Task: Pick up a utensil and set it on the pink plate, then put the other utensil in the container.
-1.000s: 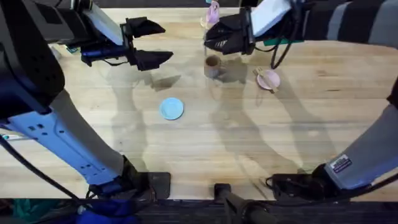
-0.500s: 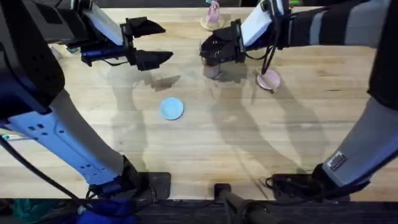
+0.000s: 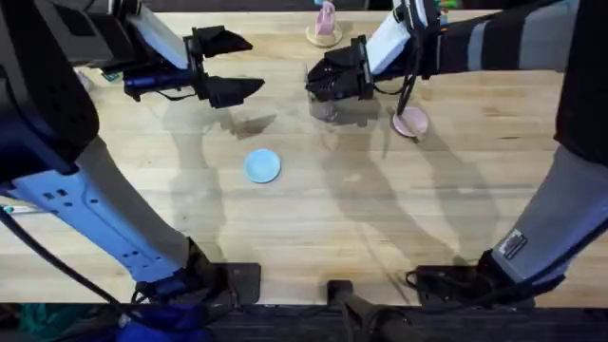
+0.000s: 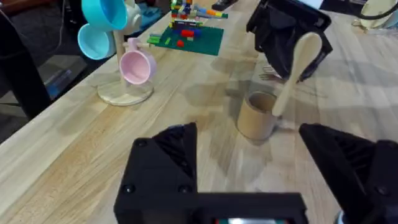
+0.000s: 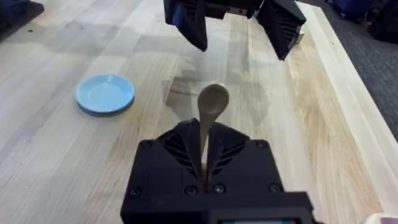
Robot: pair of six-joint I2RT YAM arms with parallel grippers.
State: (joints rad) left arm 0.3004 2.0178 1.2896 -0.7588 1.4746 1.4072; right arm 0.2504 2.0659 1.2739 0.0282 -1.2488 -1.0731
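The right gripper (image 3: 328,84) hangs over the far middle of the wooden bench (image 3: 380,209), directly above the container (image 4: 257,116), a small brown wooden cup standing upright. Its black fingers (image 5: 186,146) are clamped on the handle of the wooden spoon (image 4: 295,68). In the left wrist view the spoon stands tilted, oval bowl upward, with its handle end reaching down to the cup's rim; whether the tip is already inside the cup cannot be told. In the right wrist view the spoon's bowl (image 5: 212,102) juts out beyond the fingers.

Just to the right of the container lies the pink plate (image 3: 410,122), with the wooden fork (image 3: 397,110) resting across its rim; its tines (image 4: 268,73) peek out behind the right gripper in the left wrist view.

The left gripper (image 3: 228,66) hovers above the bench to the left of the container, well apart from it, its fingers (image 4: 165,158) spread wide and holding nothing.

A light-blue plate (image 3: 262,165) sits on the bench nearer the arms' bases, apart from everything else. At the far edge stands a small mug tree (image 4: 118,59) on a round wooden base, carrying a pink cup (image 4: 137,66) and blue cups (image 4: 102,25). To the right of it lies a green base plate with toy bricks (image 4: 186,36).
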